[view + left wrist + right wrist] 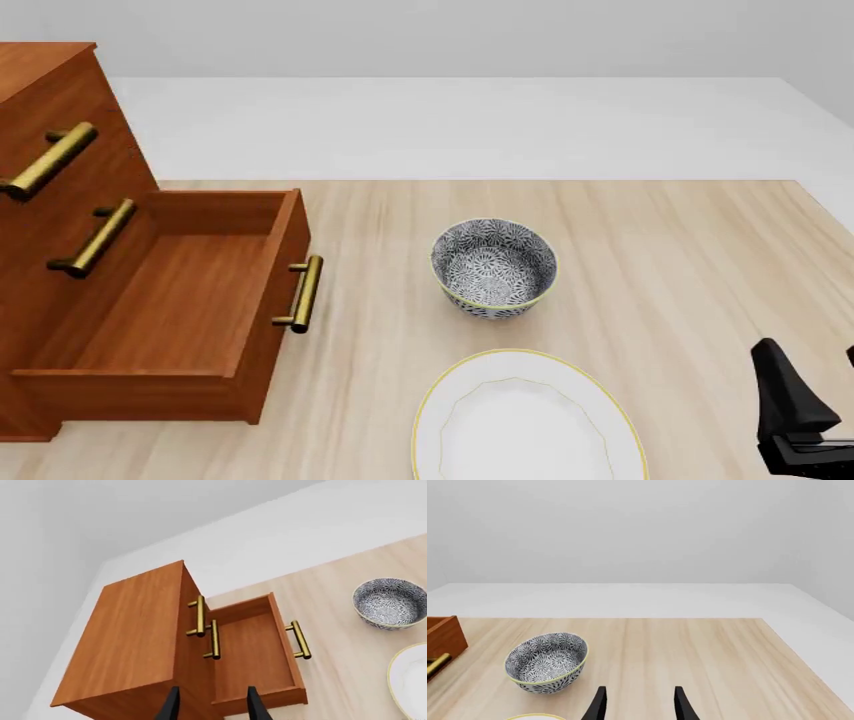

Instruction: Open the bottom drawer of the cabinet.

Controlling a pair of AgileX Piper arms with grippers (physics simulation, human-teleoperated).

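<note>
The cabinet (54,90) stands at the table's left edge, tall and reddish-brown, also seen from above in the left wrist view (127,640). Its bottom drawer (174,300) is pulled far out, showing a bare wooden inside (250,650). The drawer's brass bar handle (304,293) faces the bowl. My left gripper (213,707) hovers open above the cabinet and drawer, holding nothing; the front view does not show it. My right gripper (814,378) is low at the right front of the table, open (639,705) and far from the drawer.
A blue-patterned bowl (494,267) stands right of the drawer handle. A white plate with a yellow rim (527,420) lies in front of the bowl, near the table's front edge. The two upper drawers are closed, with their brass handles (51,158) sticking out.
</note>
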